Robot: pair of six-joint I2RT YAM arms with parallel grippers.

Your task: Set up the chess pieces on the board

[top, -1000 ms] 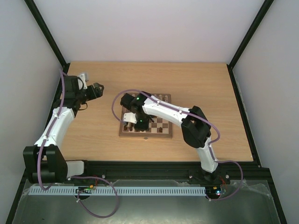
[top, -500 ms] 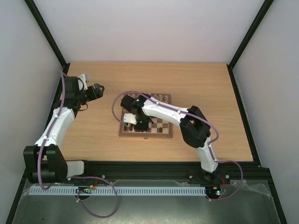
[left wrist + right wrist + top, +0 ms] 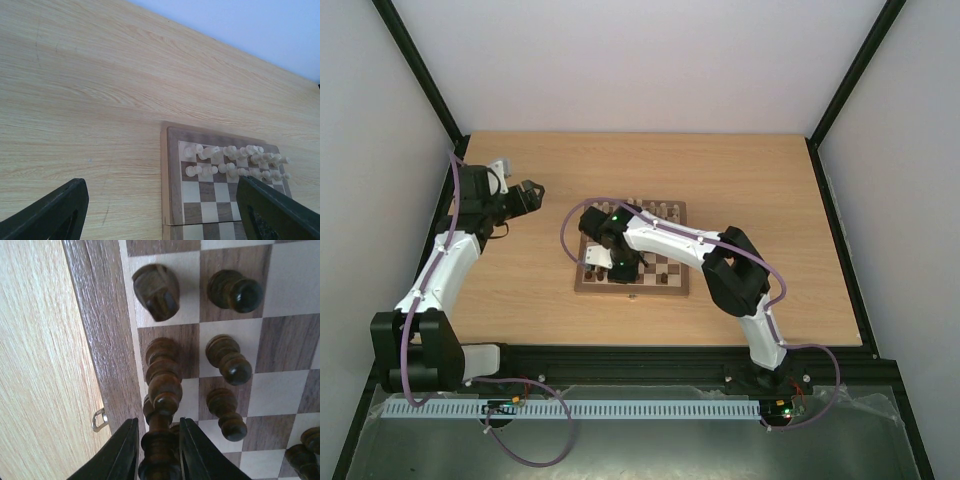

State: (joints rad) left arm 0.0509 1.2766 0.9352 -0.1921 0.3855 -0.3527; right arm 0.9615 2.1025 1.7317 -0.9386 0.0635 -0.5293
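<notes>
table (image 3: 750, 180): pale wood grain, with both arms reaching over it from the near edge.
board (image 3: 666, 290): lies flat around the middle of the table, dark and tan squares inside a brown border.
latch (image 3: 100, 420): a small metal hook on the outer side of the board's border, seen in the right wrist view.
pale pieces (image 3: 235, 160): crowded in two rows at the far end of the board, upright as far as the left wrist view shows.
dark pieces (image 3: 227, 360): stand on the near-left squares just inside the border; a knight (image 3: 156, 290) is on a light square, with pawns in the file beside it.
right gripper (image 3: 159, 422): low over the near-left part of the board, pointing down.
right fingers (image 3: 122, 452): one on each side of a tall dark piece (image 3: 160, 462), very close to it.
right grip: i cannot tell whether the fingers press on that piece or only flank it.
left gripper (image 3: 527, 190): over bare table, left of the board's far corner and well apart from it.
left fingers (image 3: 55, 210): spread wide, with nothing between them.
</notes>
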